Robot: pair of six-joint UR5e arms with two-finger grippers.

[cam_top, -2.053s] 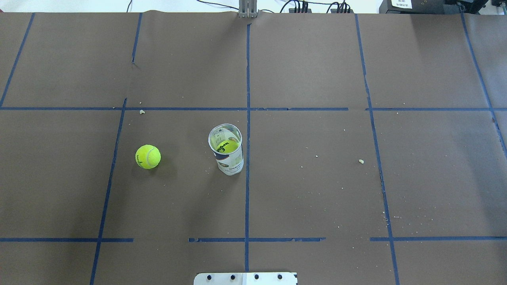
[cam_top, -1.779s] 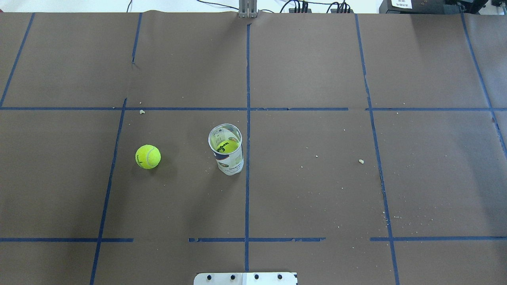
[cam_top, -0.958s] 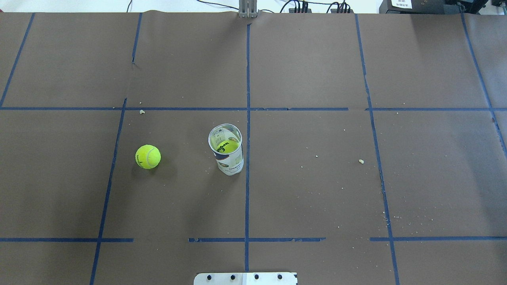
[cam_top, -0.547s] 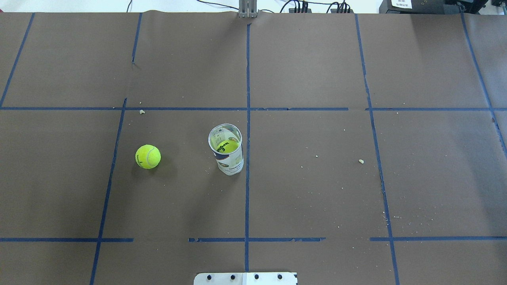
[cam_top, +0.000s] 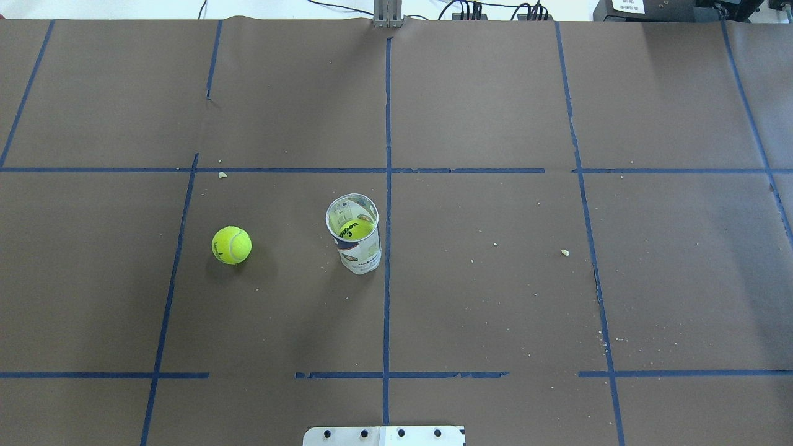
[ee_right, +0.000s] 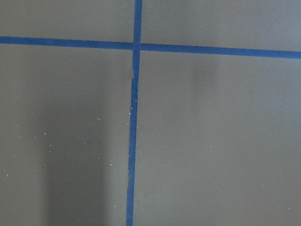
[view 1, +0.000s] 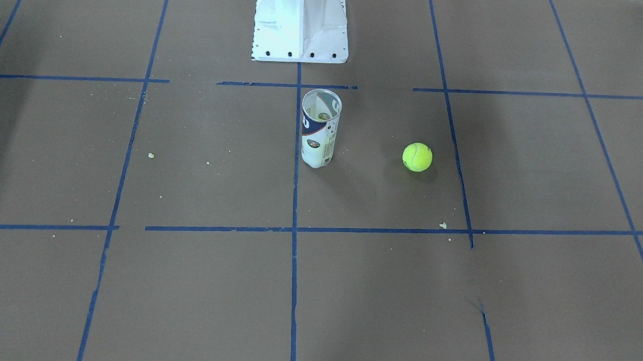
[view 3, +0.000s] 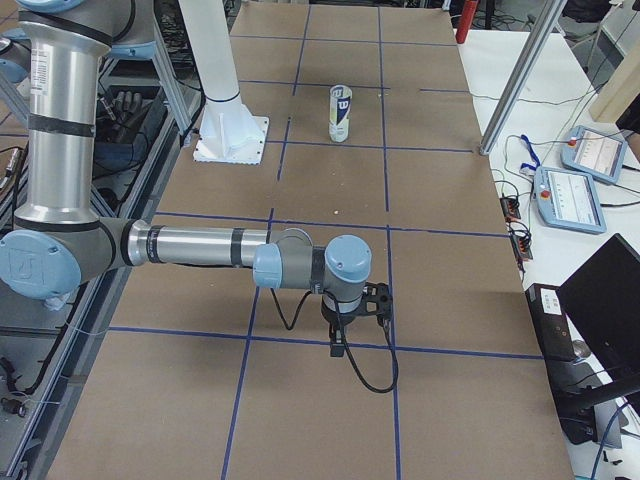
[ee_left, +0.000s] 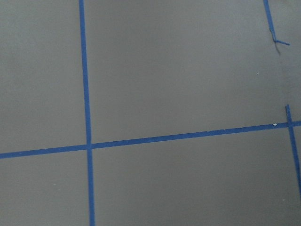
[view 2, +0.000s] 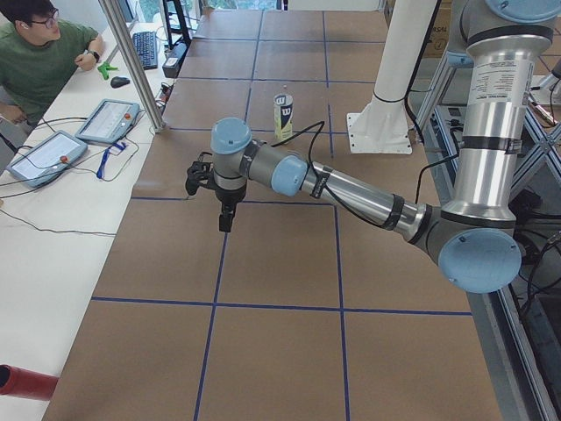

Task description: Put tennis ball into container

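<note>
The loose tennis ball (cam_top: 232,245) (view 1: 417,157) lies on the brown table cover, on my left of the container. The container (cam_top: 354,238) (view 1: 319,129) (view 2: 282,111) (view 3: 341,112) stands upright and open-topped by the centre tape line, with another yellow ball (cam_top: 355,229) inside it. My left gripper (view 2: 225,219) hangs over the table's left end, far from the ball. My right gripper (view 3: 340,345) hangs over the right end. Both show only in the side views, so I cannot tell whether they are open or shut. The wrist views hold only paper and tape.
The white robot base (view 1: 301,22) (cam_top: 384,436) stands behind the can. Blue tape lines grid the brown cover, with small crumbs (cam_top: 564,252) scattered on it. An operator (view 2: 39,53) sits at a side desk with tablets (view 2: 107,121) beyond the table's long side opposite the base.
</note>
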